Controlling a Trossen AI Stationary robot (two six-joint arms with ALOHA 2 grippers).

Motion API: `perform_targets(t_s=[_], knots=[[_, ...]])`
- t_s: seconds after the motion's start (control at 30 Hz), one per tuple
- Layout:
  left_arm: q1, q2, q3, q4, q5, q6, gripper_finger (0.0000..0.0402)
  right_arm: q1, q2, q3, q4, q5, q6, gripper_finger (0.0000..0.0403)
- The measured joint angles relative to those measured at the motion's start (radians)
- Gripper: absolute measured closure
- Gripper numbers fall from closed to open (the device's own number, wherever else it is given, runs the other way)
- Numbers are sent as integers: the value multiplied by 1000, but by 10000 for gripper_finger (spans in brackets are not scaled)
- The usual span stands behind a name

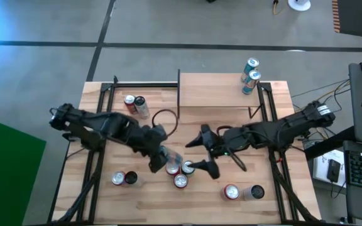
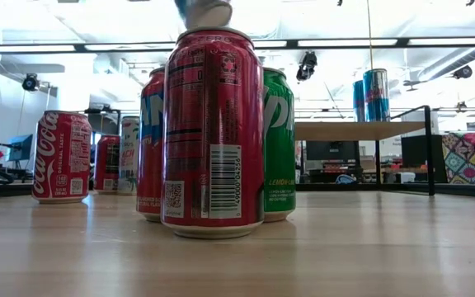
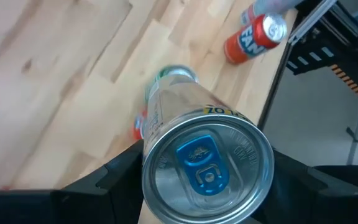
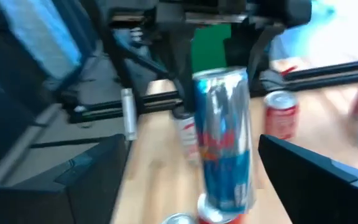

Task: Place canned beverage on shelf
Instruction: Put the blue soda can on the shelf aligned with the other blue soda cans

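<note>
Risk noted: handover in mid-air above the front can cluster [image 1: 181,174]; right gripper [image 4: 188,180] spread wide just short of the slim blue-and-silver can [image 4: 224,140], left gripper [image 3: 207,186] clamped on that same can, so early release by the left drops it onto the standing cans and topples them. Shelf [image 1: 215,88] well apart at the table's far edge, two like cans [image 1: 251,75] already on it. Legible: "Coca-Cola" on red can [image 2: 61,157]; partial "FAN" on orange can [image 3: 257,34]; green can's [image 2: 278,140] lettering cut off.

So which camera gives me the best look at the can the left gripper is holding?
The left wrist view: the silver can fills it, blue tab up, between the left gripper fingers. The right wrist view shows its side, blurred; the high view mostly hides it; the low view shows only its base.
</note>
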Motion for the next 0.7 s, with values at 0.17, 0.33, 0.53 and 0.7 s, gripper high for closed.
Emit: perform_targets(t_s=[0.17, 0.33, 0.53, 0.7], knots=[[42, 0, 1, 15, 28, 64, 165, -32, 103, 127, -145, 8, 2, 34], [55, 0, 1, 12, 48, 93, 164, -66, 203, 238, -232, 5, 9, 35], [54, 0, 1, 11, 56, 120, 164, -96, 280, 327, -259, -56, -3, 35], [54, 0, 1, 11, 56, 143, 164, -112, 318, 364, -304, -77, -9, 49]])
